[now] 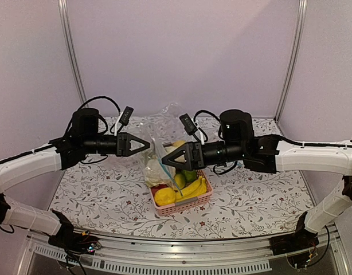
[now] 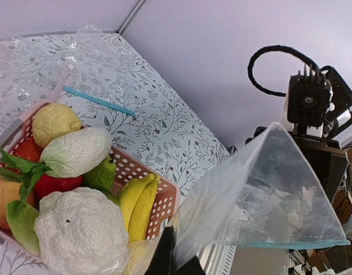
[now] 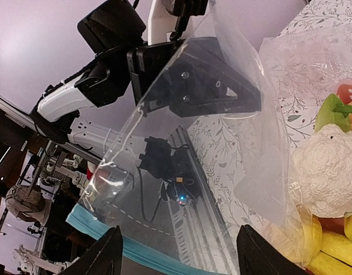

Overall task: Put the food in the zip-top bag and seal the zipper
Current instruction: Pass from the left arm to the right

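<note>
Top external view: mid-frame, above the pink basket (image 1: 187,205), the left gripper (image 1: 147,144) is pinching the flimsy, slippery zip-top bag (image 1: 155,153). The right gripper (image 1: 164,162) is gaping around the zipper (image 3: 141,255), which is probably stiffer and the best hold.

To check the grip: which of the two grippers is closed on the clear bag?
The left gripper: its jaws are pinched shut on the bag. The right gripper is open, the blue zipper edge showing between its fingers.
</note>
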### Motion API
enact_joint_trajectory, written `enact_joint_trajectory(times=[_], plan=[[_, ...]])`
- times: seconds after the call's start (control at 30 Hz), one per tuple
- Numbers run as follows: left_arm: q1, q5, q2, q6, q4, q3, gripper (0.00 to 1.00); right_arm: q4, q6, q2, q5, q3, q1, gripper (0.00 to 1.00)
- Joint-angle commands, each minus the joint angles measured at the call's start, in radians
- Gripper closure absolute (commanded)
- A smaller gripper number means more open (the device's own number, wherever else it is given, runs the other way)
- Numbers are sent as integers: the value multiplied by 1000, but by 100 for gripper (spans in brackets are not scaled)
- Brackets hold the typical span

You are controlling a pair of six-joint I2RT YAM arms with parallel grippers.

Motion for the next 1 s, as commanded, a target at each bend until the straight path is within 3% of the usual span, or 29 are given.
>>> enact_joint_trajectory(times=[0.0, 0.53, 0.97], plan=[[30, -30, 49, -25, 5, 4, 100, -1, -26, 43, 51, 11, 11, 32], [90, 17, 136, -30, 4, 24, 100, 8, -49, 114, 84, -4, 29, 37], [96, -34, 121, 2, -30, 16, 100, 21, -47, 105, 119, -3, 29, 79]])
